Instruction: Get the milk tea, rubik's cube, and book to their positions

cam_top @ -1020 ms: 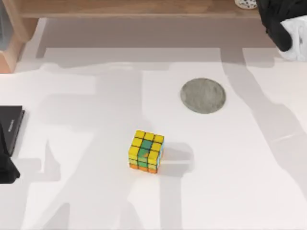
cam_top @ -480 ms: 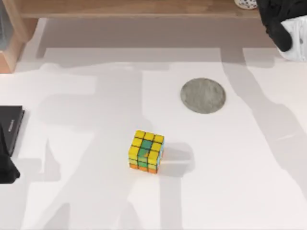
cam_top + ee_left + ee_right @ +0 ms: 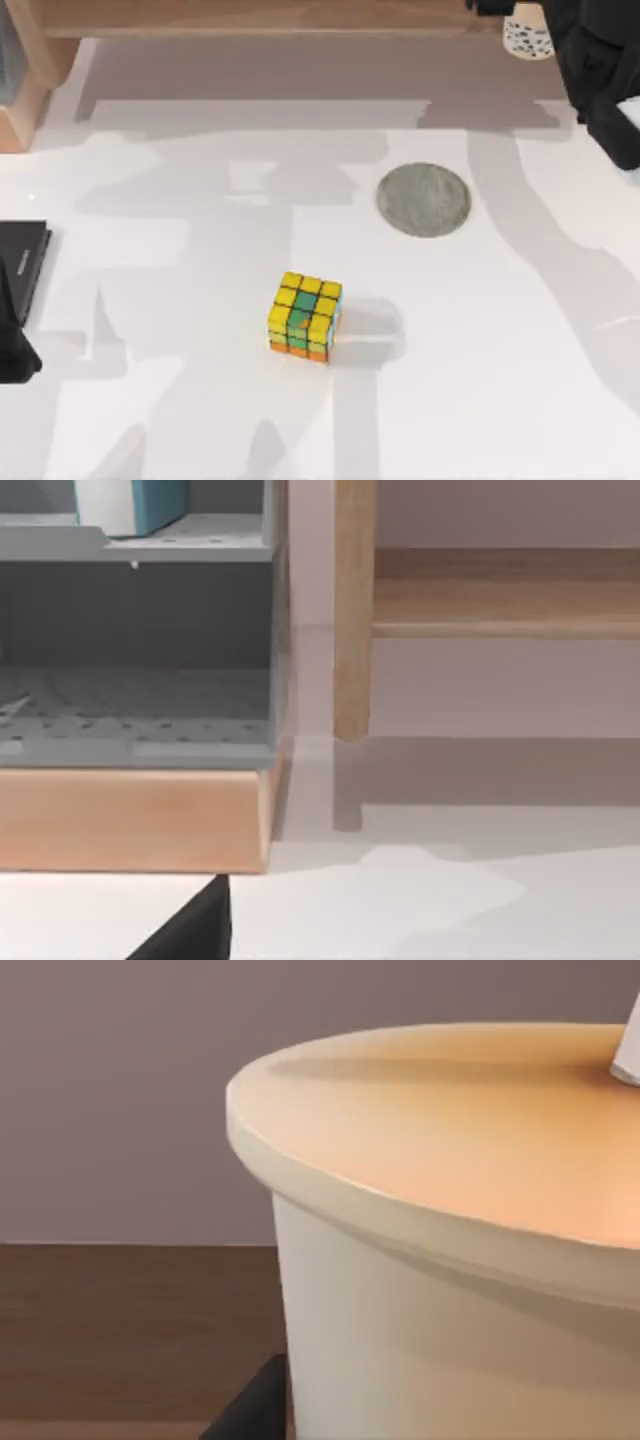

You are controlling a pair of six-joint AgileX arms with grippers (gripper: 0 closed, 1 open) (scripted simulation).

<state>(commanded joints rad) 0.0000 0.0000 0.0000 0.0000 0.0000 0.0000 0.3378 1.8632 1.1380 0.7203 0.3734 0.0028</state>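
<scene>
Since 1 s ago, right claw (image 3: 600, 70) carries the milk tea (image 3: 460, 1220) inward from the far right corner.
Grey round mat (image 3: 423, 199) lies below-left of the cup on the surface (image 3: 480, 380); right arm is nearer; left claw's opening: cannot tell.

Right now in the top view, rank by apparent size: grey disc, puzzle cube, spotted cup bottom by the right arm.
1. Grey disc, widest footprint.
2. Puzzle cube, smaller across.
3. Spotted cup bottom, smallest, but it is partly hidden by the right arm and cut by the frame edge, so its rank is unsure.
</scene>
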